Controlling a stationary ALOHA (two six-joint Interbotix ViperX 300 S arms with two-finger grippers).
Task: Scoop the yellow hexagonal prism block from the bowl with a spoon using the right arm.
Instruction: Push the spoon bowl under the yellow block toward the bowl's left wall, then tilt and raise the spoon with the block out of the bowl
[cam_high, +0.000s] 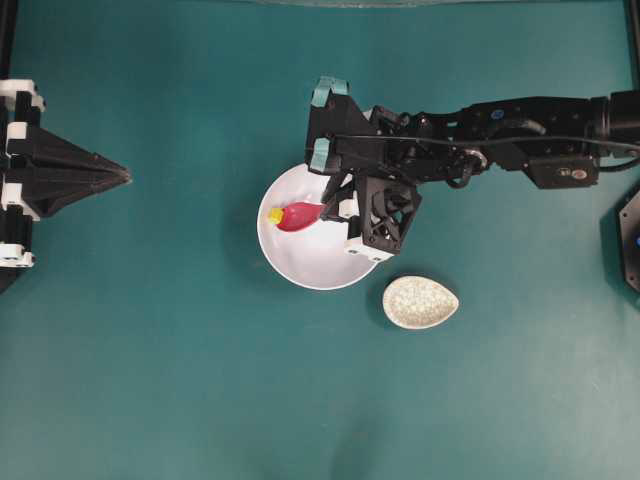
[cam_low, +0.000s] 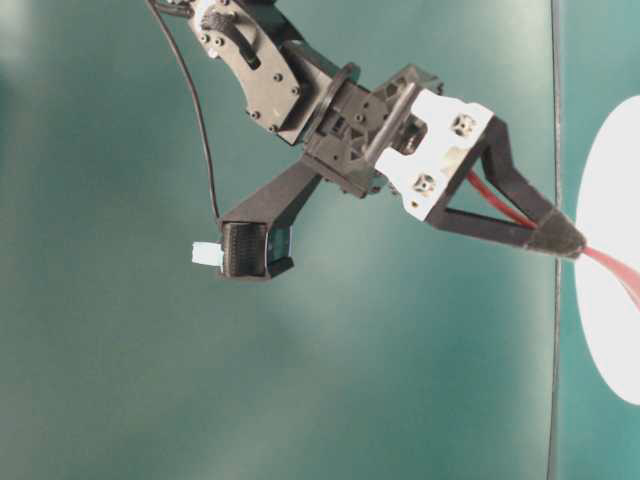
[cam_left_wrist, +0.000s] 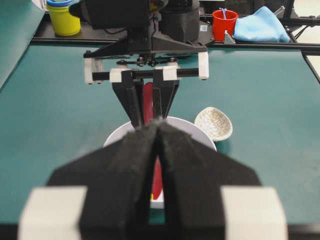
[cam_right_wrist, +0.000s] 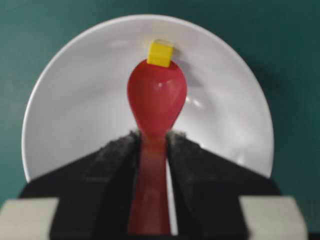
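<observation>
Spoon (cam_right_wrist: 156, 100) handle hidden between jaws

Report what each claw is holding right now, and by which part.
The right claw grips the glossy pink-red soup spoon by its short handle, just behind the scoop. The left claw is shut and holds nothing.

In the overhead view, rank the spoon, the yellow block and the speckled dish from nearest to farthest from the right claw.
1. Spoon: gripped in the right claw, over the bowl.
2. Yellow block: at the spoon's far tip, left of the claw.
3. Speckled dish: outside the bowl, lower right.
</observation>
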